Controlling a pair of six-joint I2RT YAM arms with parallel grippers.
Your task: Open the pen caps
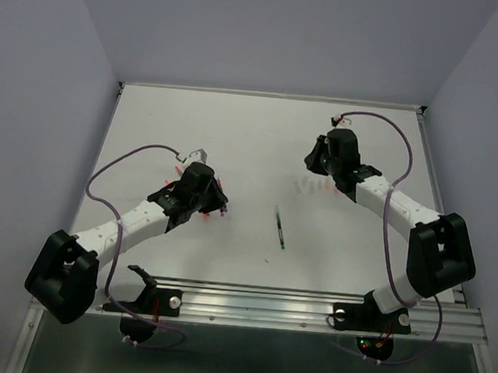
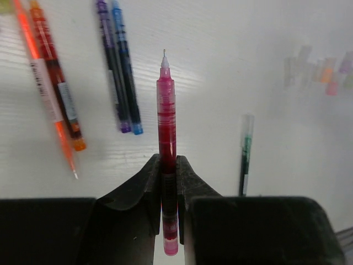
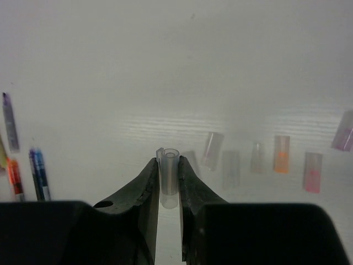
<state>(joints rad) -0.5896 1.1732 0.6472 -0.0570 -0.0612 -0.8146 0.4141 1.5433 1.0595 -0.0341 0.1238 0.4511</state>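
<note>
Two grips are resolved only in the wrist views; from the top external view neither held item can be made out. The left gripper (image 2: 167,165) is seen clamped on a red pen (image 2: 166,110), bare tip pointing away. The right gripper (image 3: 169,167) is closed on a clear pen cap (image 3: 169,157). Loose pen caps (image 3: 281,154) are laid on the desk (image 3: 165,66), ahead to its right.

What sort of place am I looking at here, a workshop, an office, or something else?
Most likely a robotics lab test cell: a plain white table boxed in by blank pale walls, two robot arms bolted to an aluminium rail at its edge, with pens and loose caps laid out.
</note>
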